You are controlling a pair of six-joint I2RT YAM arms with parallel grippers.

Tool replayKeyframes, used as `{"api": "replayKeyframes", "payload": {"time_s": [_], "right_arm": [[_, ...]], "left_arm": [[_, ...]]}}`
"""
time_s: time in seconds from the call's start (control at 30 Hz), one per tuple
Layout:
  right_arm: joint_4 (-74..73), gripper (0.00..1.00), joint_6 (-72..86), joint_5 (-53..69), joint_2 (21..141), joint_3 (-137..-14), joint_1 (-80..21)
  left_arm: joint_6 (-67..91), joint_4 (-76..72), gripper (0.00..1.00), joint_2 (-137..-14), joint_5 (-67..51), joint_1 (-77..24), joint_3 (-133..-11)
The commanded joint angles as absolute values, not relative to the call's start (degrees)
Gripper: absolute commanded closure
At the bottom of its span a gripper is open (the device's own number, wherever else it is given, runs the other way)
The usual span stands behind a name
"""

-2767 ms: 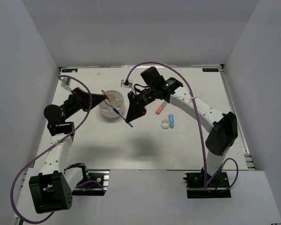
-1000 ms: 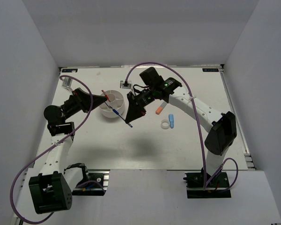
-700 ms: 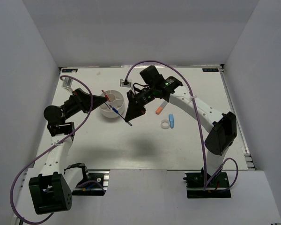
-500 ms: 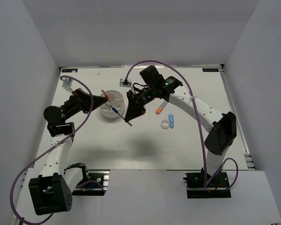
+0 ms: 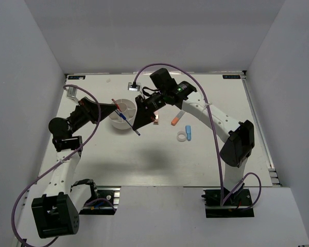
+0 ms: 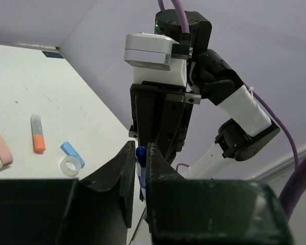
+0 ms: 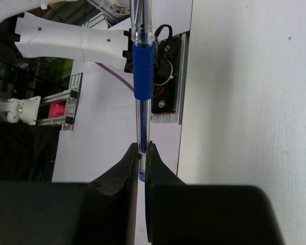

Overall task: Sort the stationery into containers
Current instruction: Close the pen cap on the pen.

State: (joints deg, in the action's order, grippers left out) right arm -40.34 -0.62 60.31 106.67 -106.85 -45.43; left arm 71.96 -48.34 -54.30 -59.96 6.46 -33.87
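Note:
The round white tub [image 5: 115,124] stands left of centre, with the thin red pen [image 5: 115,103] sticking up at its far-left rim. My right gripper [image 5: 138,131] [image 7: 142,145] is shut on the back end of the thin blue pen [image 5: 126,120] [image 7: 142,71], held slanted over the tub's near-right rim. My left gripper [image 5: 117,108] [image 6: 141,145] is closed to a narrow gap, and the pen's blue rounded end [image 6: 141,154] sits in it. The orange-white stick [image 5: 174,120], white ring [image 5: 182,137], light-blue eraser [image 5: 188,131] and tan clip [image 5: 156,119] lie on the table to the right.
A small clear object [image 5: 132,86] lies near the back wall. White walls enclose the table on three sides. My right arm's body [image 6: 160,102] fills the middle of the left wrist view.
My right gripper has moved up and left with the blue pen, swinging its near end toward the tub. The tan clip now shows beside it. My left gripper has barely moved.

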Motion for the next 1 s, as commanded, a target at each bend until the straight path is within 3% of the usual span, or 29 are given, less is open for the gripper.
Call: {"api": "replayKeyframes", "payload": {"time_s": [0.0,0.6,0.97], "right_arm": [[-30.1,1.0,5.4,63.4,106.6,-111.2,-45.2],[-28.1,1.0,7.7,67.5,106.1,-108.2,-43.9],[-19.6,1.0,17.9,71.6,108.7,-107.5,-43.4]], "left_arm": [[70.3,-47.4,1.0,-53.2,-63.5,4.9,-32.2],[70.8,-44.0,1.0,-53.0,-63.7,3.2,-29.5],[69.3,-40.6,1.0,-53.8,-61.8,1.0,-29.1]]}}
